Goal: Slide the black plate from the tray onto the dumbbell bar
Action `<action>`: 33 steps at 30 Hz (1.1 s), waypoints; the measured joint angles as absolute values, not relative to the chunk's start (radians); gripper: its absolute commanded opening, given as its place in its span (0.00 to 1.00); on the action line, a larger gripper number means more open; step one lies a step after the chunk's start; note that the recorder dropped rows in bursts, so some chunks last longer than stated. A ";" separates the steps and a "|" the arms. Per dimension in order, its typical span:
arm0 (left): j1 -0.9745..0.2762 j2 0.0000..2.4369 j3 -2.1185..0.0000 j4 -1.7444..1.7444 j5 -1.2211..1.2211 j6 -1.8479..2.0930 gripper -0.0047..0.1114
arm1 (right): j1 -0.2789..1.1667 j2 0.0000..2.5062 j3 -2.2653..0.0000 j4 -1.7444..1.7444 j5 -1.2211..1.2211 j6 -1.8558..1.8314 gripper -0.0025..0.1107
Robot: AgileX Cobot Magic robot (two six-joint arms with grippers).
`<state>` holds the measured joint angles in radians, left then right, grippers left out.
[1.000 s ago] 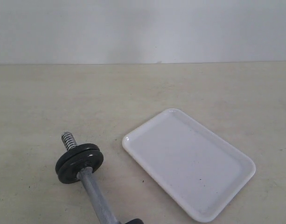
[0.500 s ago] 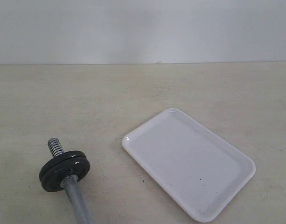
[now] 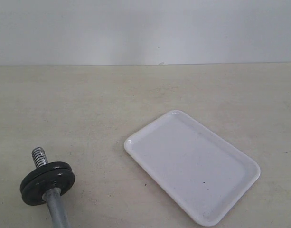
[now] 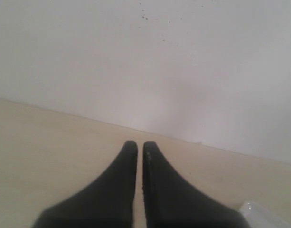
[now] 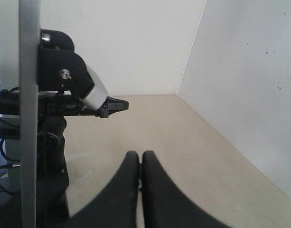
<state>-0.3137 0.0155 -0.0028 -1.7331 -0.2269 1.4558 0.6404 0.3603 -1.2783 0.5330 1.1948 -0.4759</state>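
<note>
The white tray (image 3: 192, 166) lies right of centre in the exterior view, with no disc on it. At the lower left the chrome dumbbell bar (image 3: 57, 211) points its threaded end (image 3: 39, 156) away from the camera. Black discs (image 3: 47, 183) sit stacked on the bar just behind the thread; I cannot tell which of them is the black plate. Neither gripper shows in the exterior view. My left gripper (image 4: 136, 145) is shut with nothing between its fingers and faces the wall. My right gripper (image 5: 138, 154) is shut and empty above bare table.
A corner of the tray (image 4: 261, 214) shows at the edge of the left wrist view. In the right wrist view the other arm (image 5: 64, 78) stands beside a grey upright post (image 5: 29, 114). White walls close the table at the back and side.
The dumbbell bar with its black discs has shifted steadily toward the lower left of the exterior view. The tray has not moved.
</note>
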 measured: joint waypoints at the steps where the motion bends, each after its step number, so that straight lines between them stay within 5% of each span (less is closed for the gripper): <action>1: -0.301 0.016 -0.003 -1.734 -0.222 1.456 0.08 | 0.640 0.360 -1.255 0.533 1.176 -0.481 0.02; 10: -0.151 0.016 -0.003 -1.736 -0.219 1.458 0.08 | 0.640 0.364 -0.992 0.531 0.982 -0.511 0.02; 25: -0.141 0.016 -0.003 -1.722 -0.263 1.597 0.08 | 0.640 0.364 -0.965 0.531 0.972 -0.515 0.02; 33: -0.141 0.016 -0.003 -0.949 -0.229 0.820 0.08 | 0.640 0.364 -0.965 0.531 0.972 -0.515 0.02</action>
